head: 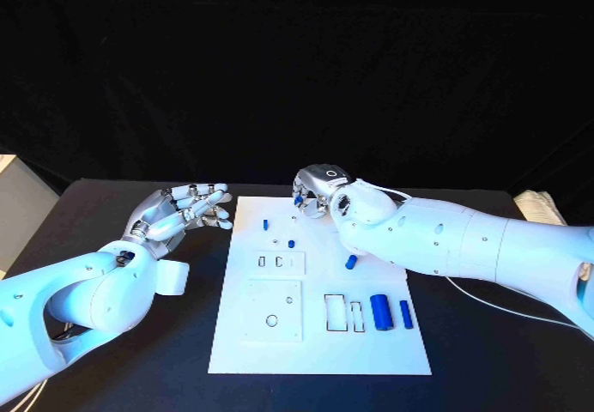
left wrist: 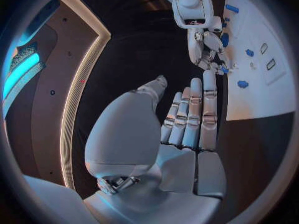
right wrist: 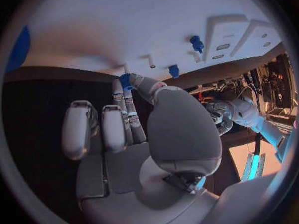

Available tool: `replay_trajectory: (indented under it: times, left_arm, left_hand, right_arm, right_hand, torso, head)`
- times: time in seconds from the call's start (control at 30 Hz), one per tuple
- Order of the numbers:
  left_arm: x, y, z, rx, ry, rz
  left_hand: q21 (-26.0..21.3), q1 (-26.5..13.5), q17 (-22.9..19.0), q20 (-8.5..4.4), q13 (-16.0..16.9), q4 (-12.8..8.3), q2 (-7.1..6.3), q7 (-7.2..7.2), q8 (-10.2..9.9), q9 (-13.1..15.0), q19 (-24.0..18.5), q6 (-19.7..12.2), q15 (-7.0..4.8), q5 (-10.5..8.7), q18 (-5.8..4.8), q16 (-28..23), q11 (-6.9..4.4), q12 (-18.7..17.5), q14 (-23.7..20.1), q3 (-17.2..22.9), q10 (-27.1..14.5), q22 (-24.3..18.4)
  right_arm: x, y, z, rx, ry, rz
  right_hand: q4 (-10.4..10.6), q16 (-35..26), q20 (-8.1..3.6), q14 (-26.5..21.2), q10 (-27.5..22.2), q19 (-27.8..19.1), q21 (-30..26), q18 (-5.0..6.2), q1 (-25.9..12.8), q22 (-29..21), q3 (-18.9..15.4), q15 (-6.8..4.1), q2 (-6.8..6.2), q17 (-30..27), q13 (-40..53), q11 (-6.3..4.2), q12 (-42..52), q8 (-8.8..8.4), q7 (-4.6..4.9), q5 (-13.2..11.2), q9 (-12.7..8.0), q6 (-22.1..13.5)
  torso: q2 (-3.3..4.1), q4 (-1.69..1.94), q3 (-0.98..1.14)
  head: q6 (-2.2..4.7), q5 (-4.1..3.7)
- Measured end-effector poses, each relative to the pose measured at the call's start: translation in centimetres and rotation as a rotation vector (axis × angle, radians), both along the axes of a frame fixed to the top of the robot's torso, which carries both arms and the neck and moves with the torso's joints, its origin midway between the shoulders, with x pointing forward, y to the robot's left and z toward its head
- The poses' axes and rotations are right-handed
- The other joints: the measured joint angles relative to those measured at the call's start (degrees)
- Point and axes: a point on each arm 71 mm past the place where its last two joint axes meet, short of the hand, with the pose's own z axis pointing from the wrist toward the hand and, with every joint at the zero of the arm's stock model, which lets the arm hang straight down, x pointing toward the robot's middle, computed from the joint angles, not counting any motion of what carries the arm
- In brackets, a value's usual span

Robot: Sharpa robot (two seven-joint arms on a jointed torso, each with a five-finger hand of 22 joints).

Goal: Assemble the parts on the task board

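Observation:
The white task board (head: 322, 343) lies in the middle of the black table. My right hand (head: 324, 190) is down at the board's far edge and pinches a small blue part (right wrist: 125, 79) between thumb and fingertip. My left hand (head: 185, 210) is partly open beside the board's far left corner, fingers slightly bent and close together. On the board, a blue peg (head: 265, 224) stands near the far left. A short blue piece (head: 352, 262) lies mid-board. A thick blue cylinder (head: 381, 312) and a thinner one (head: 406, 314) lie at the right, beside two rectangular recesses (head: 334, 312).
Two raised white blocks (head: 275, 262) (head: 275, 311) with holes sit on the board's left half. A white cable (head: 495, 305) trails under my right arm. A pale object (head: 538, 206) sits at the table's far right corner, and a grey one (head: 19, 202) is past the left edge.

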Motion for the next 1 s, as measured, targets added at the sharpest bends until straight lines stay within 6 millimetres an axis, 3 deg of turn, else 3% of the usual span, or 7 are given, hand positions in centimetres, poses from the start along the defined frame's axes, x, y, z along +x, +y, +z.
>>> replay_trajectory:
  times: [1.0]
  left_arm:
    - [0.29,0.42,-0.14,0.006,0.005,0.01]
  left_hand:
    - [0.3,0.0,0.0,0.0,-0.1,0.0,0.0,0.0,0.0,-0.1,-0.4,0.0,0.2,0.0,0.0,0.0,0.0,0.0,-0.2,0.0,0.0,0.3]
  right_arm:
    - [-0.39,-0.11,-0.01,-0.001,-0.031,0.007]
  right_hand:
    - [-0.2,0.2,0.0,0.0,0.0,0.0,0.0,0.0,0.0,0.1,0.2,0.0,0.0,0.0,0.0,0.0,0.2,0.06,-0.03,-0.2,1.6,-0.2]
  torso:
    - [0.16,-0.03,-0.03]
  head:
    - [-0.07,-0.06]
